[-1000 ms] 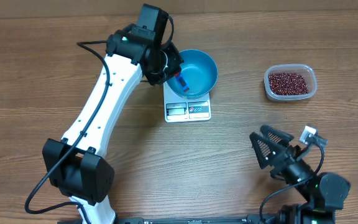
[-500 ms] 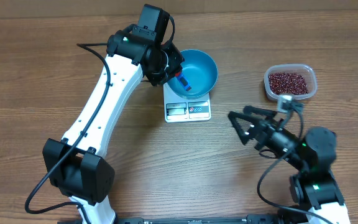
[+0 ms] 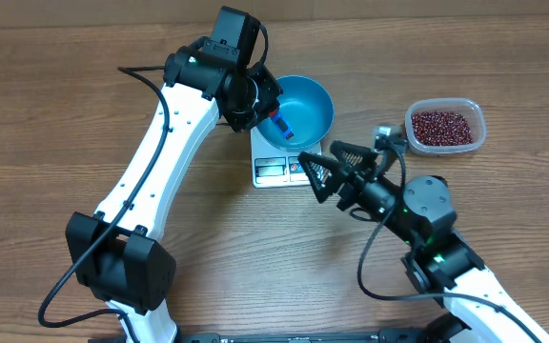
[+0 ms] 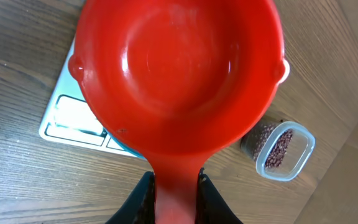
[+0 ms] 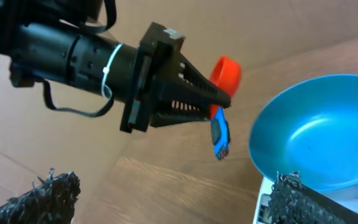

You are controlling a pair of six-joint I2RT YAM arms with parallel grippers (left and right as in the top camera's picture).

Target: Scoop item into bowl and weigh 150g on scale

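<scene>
Overhead: left pincer (image 3: 267, 107) grips a scoop (image 3: 282, 125) over the blue bowl (image 3: 305, 107), which sits on the scale (image 3: 289, 169). The right pincer (image 3: 313, 177), spread wide and empty, hovers at the scale's front right corner. The beans (image 3: 439, 125) lie in a clear tub (image 3: 477, 133), well apart to the right on the bench (image 3: 65, 114).

Left wrist: narrow fingers clamp the red scoop's handle. The scoop is empty, above the scale.

Right wrist: its fingers stand far apart, facing the left pincer, scoop and bowl.
</scene>
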